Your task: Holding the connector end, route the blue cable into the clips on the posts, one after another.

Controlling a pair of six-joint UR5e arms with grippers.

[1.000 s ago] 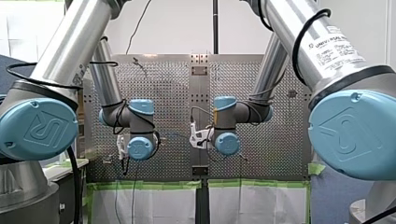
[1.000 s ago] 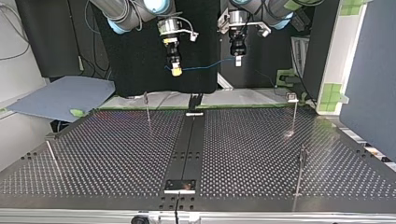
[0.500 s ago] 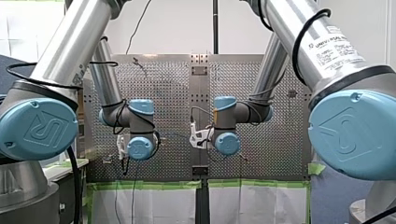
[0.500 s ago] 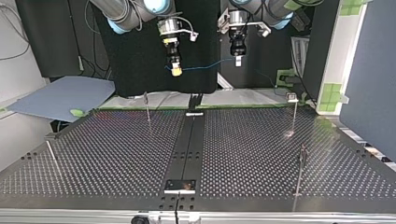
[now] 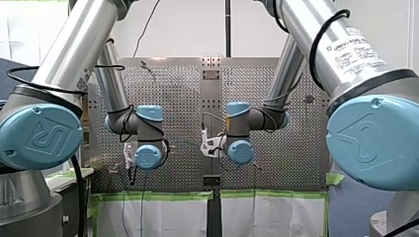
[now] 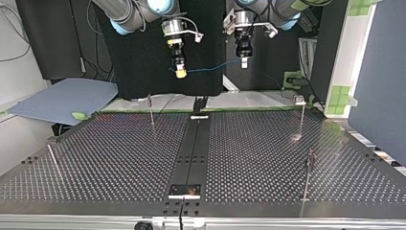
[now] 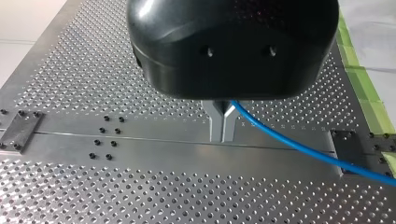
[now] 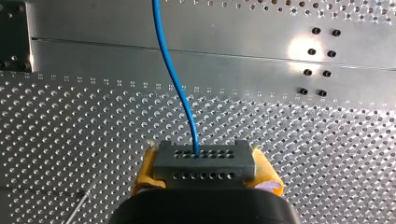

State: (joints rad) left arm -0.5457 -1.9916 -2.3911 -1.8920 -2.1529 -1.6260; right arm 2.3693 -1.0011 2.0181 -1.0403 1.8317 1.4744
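Both grippers hang high above the perforated table (image 6: 258, 153) in the top view, with the blue cable (image 6: 210, 67) strung between them. My right gripper (image 6: 181, 73) has yellow pads. In the right wrist view my right gripper (image 8: 205, 161) is shut on the dark grey connector (image 8: 205, 169), and the blue cable (image 8: 175, 79) leaves the connector's face ahead of it. My left gripper (image 6: 244, 62) is black with metal fingers. The left wrist view shows my left gripper (image 7: 222, 139) shut on the blue cable (image 7: 303, 151), which runs off to one side over the plate.
Thin posts with clips stand on the table in the top view: one (image 6: 151, 109) at the back left, one (image 6: 302, 115) at the back right, one (image 6: 309, 175) at the near right, one (image 6: 51, 158) leaning at the near left. A dark rail (image 6: 194, 148) runs down the middle.
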